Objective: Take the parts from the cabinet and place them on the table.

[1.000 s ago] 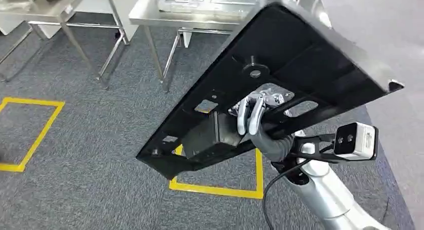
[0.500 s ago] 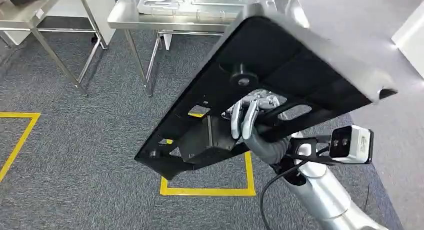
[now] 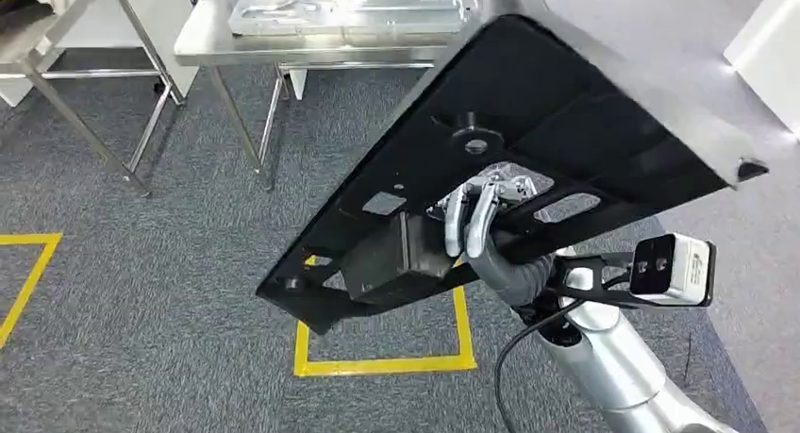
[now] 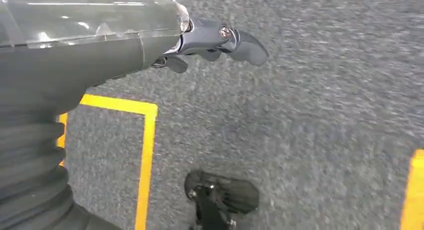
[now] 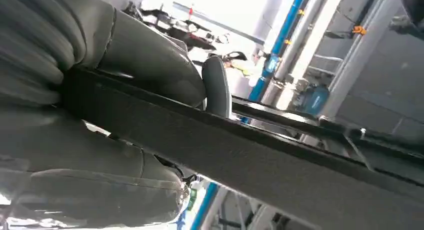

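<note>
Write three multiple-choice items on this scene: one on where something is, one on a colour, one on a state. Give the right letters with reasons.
1. Where does the shiny steel table stand?
A. ahead of the robot, beyond the carried part
B. under the left hand
C. inside the yellow square

2. What colour is the taped floor square on the grey carpet?
A. red
B. yellow
C. white

3. What is the right hand doing?
A. hanging with nothing in it
B. resting on the steel table
C. gripping the large flat black panel

Key: 1 A, the head view shows it at the top, past the panel. 2 B, the tape is yellow. 3 C, its fingers wrap a bar of the tilted panel.
</note>
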Controlling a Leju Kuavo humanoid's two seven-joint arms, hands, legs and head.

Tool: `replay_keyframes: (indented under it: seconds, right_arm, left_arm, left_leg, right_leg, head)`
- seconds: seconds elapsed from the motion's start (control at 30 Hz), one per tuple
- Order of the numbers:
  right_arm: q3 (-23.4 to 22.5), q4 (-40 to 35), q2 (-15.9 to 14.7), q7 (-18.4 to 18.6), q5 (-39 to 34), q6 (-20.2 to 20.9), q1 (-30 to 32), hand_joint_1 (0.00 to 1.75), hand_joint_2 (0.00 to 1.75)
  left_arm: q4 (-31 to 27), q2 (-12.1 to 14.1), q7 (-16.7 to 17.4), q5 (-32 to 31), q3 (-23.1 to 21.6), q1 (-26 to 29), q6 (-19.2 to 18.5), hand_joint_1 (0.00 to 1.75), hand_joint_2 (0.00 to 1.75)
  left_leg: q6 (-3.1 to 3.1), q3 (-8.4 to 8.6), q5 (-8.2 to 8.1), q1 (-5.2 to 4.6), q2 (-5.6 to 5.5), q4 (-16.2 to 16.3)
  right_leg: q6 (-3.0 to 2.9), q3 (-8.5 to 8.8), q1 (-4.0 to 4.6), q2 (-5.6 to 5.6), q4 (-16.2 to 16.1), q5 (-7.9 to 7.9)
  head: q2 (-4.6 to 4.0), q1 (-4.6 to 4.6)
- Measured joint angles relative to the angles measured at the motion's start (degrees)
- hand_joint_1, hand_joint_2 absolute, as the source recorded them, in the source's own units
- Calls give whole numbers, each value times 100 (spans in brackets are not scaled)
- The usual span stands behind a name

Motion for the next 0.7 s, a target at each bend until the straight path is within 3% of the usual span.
replay_keyframes:
  seconds: [0.07, 0.1, 0.13, 0.17, 0.23, 0.27, 0.3, 0.37, 0.43, 0.47, 0.5, 0.57, 0.6, 0.63, 0.67, 0.7]
  right_arm:
    - [0, 2, 11, 0, 15, 4, 21, 175, 175]
    - [0, 2, 11, 0, 22, 4, 44, 175, 175]
    - [0, 2, 11, 0, 24, 4, 59, 175, 175]
    - [0, 2, 11, 0, 35, 4, 68, 175, 175]
    - [-7, 2, 11, -15, 61, 4, 74, 175, 175]
    - [-13, 4, 11, -46, 83, 15, 94, 175, 175]
    - [-22, 9, 9, -68, 98, 31, 96, 175, 175]
    - [-45, 13, 9, -135, 116, 71, 155, 175, 175]
    - [-70, 15, 6, -181, 122, 105, 188, 175, 175]
    - [-79, 17, 6, -195, 131, 112, 195, 175, 175]
    - [-96, 17, 9, -210, 146, 144, 195, 175, 175]
    - [-127, 26, 11, -219, 168, 173, 260, 175, 175]
    - [-133, 35, 11, -219, 175, 179, 293, 175, 175]
    - [-149, 46, 11, -219, 179, 186, 316, 175, 175]
    - [-162, 52, 11, -219, 179, 192, 324, 175, 175]
    - [-181, 52, 9, -219, 179, 199, 324, 175, 175]
  left_arm:
    - [0, 7, -13, -11, 0, 15, -9, 0, 175]
    - [0, 7, -13, -15, 0, 24, -13, 0, 175]
    - [0, 7, -13, -31, 0, 32, -22, 0, 175]
    - [0, 7, -13, -46, 0, 37, -24, 0, 175]
    - [0, 9, -15, -44, 0, 37, -24, 0, 175]
    - [0, 26, -15, -46, 0, 40, -24, 0, 175]
    - [0, 20, -18, -46, -2, 30, -24, 0, 175]
    - [0, 28, -18, -44, 0, 32, -22, 0, 175]
    - [0, 33, -13, -44, 0, 41, -24, 0, 175]
    - [0, 33, -17, -44, 0, 37, -24, 0, 175]
    - [0, 33, -17, -44, 0, 34, -24, 0, 175]
    - [0, 33, -17, -46, 0, 35, -22, 0, 175]
    - [0, 33, -17, -44, 0, 40, -22, 0, 175]
    - [0, 31, -17, -44, 0, 48, -15, 0, 175]
    - [0, 28, -17, -44, 0, 53, -13, 0, 175]
    - [0, 24, -17, -44, 0, 54, -11, 0, 175]
  left_leg:
    - [-18, -603, -352, 1, -20, 1024]
    - [-15, -821, -350, 1, -20, 1297]
    - [0, -880, -191, 1, -20, 1247]
    - [22, -795, 83, -2, -21, 947]
    - [110, -370, 818, -22, -34, -178]
    - [170, -230, 780, -53, -65, -383]
    - [181, -159, 718, -83, -64, -510]
    - [241, -142, 636, -101, -58, -578]
    - [300, 4, 615, -43, -61, -674]
    - [335, 74, 587, -46, -61, -709]
    - [357, 118, 549, -44, -60, -720]
    - [366, 223, 440, -43, -60, -721]
    - [365, 284, 389, -43, -61, -721]
    - [359, 368, 326, -42, -63, -721]
    - [343, 470, 257, -37, -67, -721]
    - [322, 582, 180, -34, -69, -721]
  right_leg:
    - [-23, 67, 31, 32, 3, -76]
    - [-28, 112, 43, 50, 4, -117]
    - [-25, 169, 51, 73, 4, -161]
    - [-21, 242, 58, 91, 4, -211]
    - [-1, 433, 69, 106, 3, -344]
    - [24, 486, 60, 109, -20, -402]
    - [69, 475, 79, 131, -9, -436]
    - [142, 536, 59, 130, -35, -421]
    - [194, 500, 68, 116, 58, -414]
    - [236, 380, 55, 72, 328, -380]
    - [255, 139, 47, 61, 704, -442]
    - [321, -472, 11, 55, 1523, -811]
    - [347, -687, -4, 53, 1737, -948]
    - [345, -828, -15, 44, 1755, -960]
    - [354, -835, -22, 28, 1532, -813]
    - [342, -741, -22, 17, 1126, -522]
  head:
    - [0, 2]
    - [0, 2]
    - [0, 2]
    - [0, 2]
    - [0, 2]
    - [0, 4]
    - [0, 4]
    - [0, 0]
    - [0, 2]
    - [0, 4]
    - [0, 4]
    - [0, 4]
    - [0, 4]
    - [0, 4]
    - [0, 4]
    - [0, 4]
